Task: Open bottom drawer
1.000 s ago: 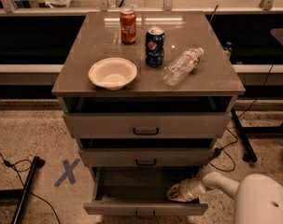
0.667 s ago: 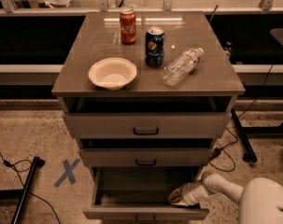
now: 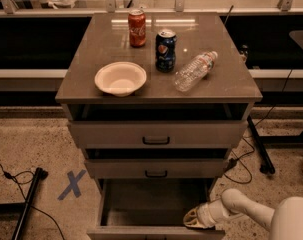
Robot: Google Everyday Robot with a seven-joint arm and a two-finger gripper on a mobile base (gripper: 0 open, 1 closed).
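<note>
The bottom drawer (image 3: 141,204) is pulled well out from the foot of the grey cabinet, at the lower edge of the view. Its plain grey inside lies open to the left of the gripper (image 3: 192,218) and beyond it. Only the top edge of the drawer's front shows, just below the gripper (the rest is cut off by the frame).

The gripper sits low inside the drawer at the right front corner, close against the right wall and the front. Whether it is open or closed cannot be told. The white arm (image 3: 246,211) reaches in from the lower right, over the drawer's right side.

Just above the gripper and further back is the middle drawer (image 3: 191,168) with its small black handle (image 3: 156,174). Above that is the taller top drawer (image 3: 201,133). Each stands a little forward, with a dark gap over it.

Far above the gripper, on the cabinet top (image 3: 81,84), stand a red Coca-Cola can (image 3: 137,28) and a blue Pepsi can (image 3: 166,50). A clear water bottle (image 3: 195,71) lies on its side to the right of them, and a white bowl (image 3: 120,78) sits to the left.

On the speckled floor, well to the left of the gripper, are a blue tape X (image 3: 72,184) and a black pole (image 3: 28,199). To its upper right are cables and a black stand leg (image 3: 258,144).
</note>
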